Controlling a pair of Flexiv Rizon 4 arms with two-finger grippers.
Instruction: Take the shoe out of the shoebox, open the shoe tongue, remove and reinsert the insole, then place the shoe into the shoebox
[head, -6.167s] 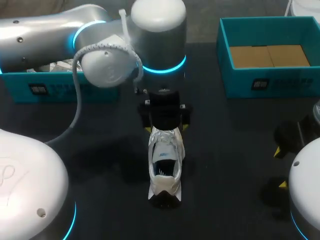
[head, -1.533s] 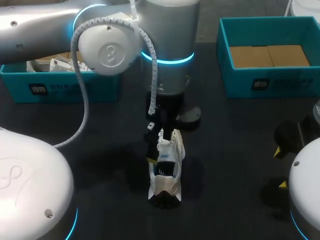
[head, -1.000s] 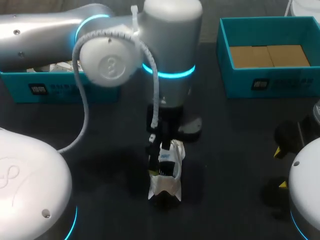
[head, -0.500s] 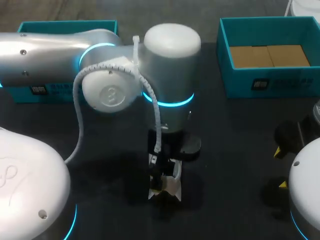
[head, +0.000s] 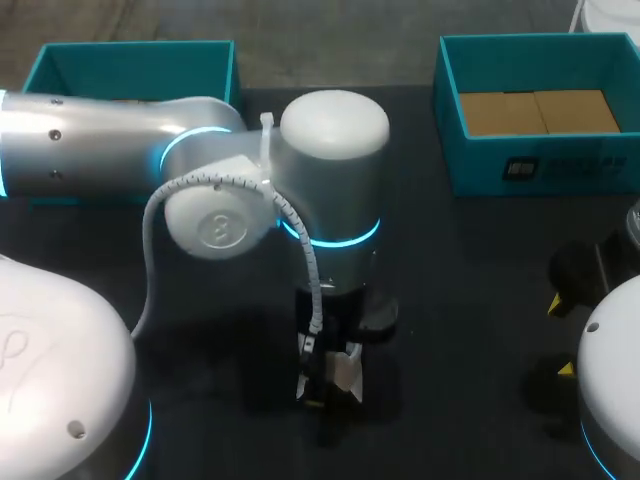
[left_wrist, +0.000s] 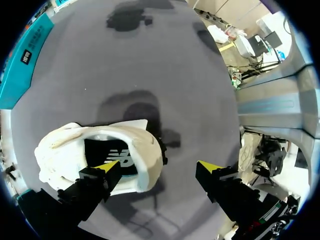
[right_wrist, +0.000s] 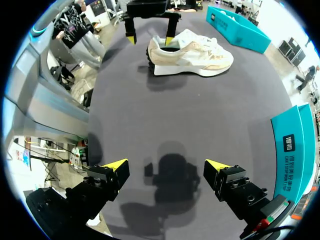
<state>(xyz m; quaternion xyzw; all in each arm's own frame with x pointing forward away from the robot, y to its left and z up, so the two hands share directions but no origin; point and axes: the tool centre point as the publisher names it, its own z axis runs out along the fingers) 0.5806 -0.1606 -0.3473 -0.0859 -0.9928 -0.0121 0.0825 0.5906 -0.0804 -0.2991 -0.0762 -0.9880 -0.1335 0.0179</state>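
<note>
White mesh and cream panels make up the sneaker (right_wrist: 192, 52), which stands upright on its sole on the dark counter (right_wrist: 200, 115), outside both teal shoeboxes. I judge it light and soft in the upper, so the walls would give under a squeeze, while the sole looks firmer. It would likely slide or tip if pulled on from one end only. The dark insole (left_wrist: 107, 150) looks thin and floppy. Its heel end, just under the padded heel collar (left_wrist: 150, 160), seems the best place to pinch it. For lifting the whole sneaker, the collar wall is the sturdier hold.

The left pincer (left_wrist: 159, 167) hangs spread over the sneaker's heel. One yellow tip hangs above the opening over the insole, and the other is outside the sneaker over bare counter, so it grips nothing. The right pincer (right_wrist: 167, 165) is also released, well apart from the sneaker's side and holding nothing.

The head view hides nearly all of the sneaker under the left arm, leaving only the heel end showing. The left wrist view alone shows the inside of the sneaker and which tip is above it. The right wrist view alone gives the full side profile, with one teal shoebox (right_wrist: 235, 25) beyond the sneaker's toe.
</note>
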